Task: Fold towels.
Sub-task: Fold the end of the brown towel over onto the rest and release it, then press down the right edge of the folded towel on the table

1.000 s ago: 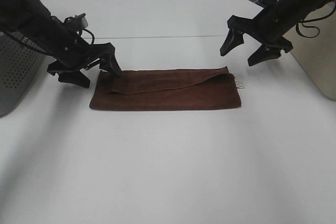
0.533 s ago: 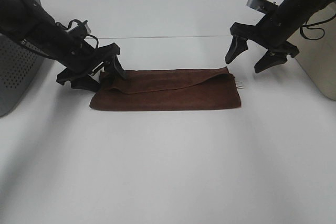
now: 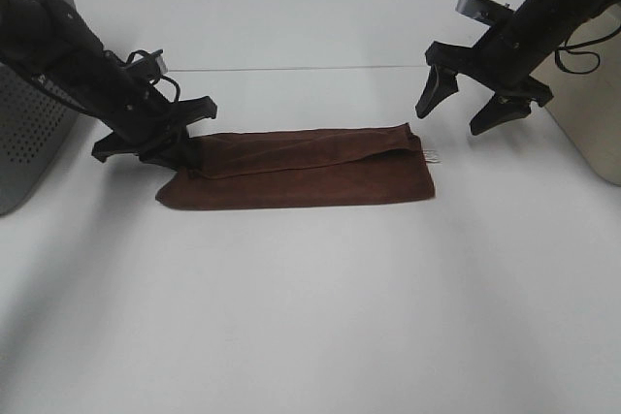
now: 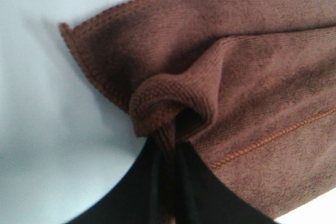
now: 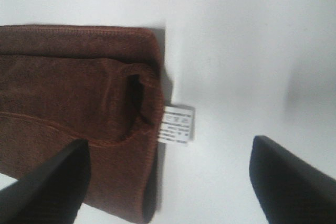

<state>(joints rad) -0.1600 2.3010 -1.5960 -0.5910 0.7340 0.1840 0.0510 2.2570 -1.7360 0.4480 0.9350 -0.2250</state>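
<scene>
A dark brown towel [image 3: 301, 172] lies folded into a long strip on the white table [image 3: 310, 317]. My left gripper [image 3: 184, 147] is down at its left end, shut on a bunched fold of the cloth. In the left wrist view the two black fingers [image 4: 194, 182] pinch the towel [image 4: 252, 66] edge between them. My right gripper [image 3: 449, 119] hangs open just above and beyond the right end. The right wrist view shows the towel [image 5: 68, 93] end and its small white tag [image 5: 177, 124] between the spread fingers [image 5: 52, 182], untouched.
A grey perforated bin [image 3: 29, 133] stands at the far left, close behind the left arm. A beige box [image 3: 592, 113] stands at the far right, beside the right arm.
The left gripper dropped onto the towel's left end and closed on it, and the towel slid slightly left. The right gripper drifted a little right, still open.
</scene>
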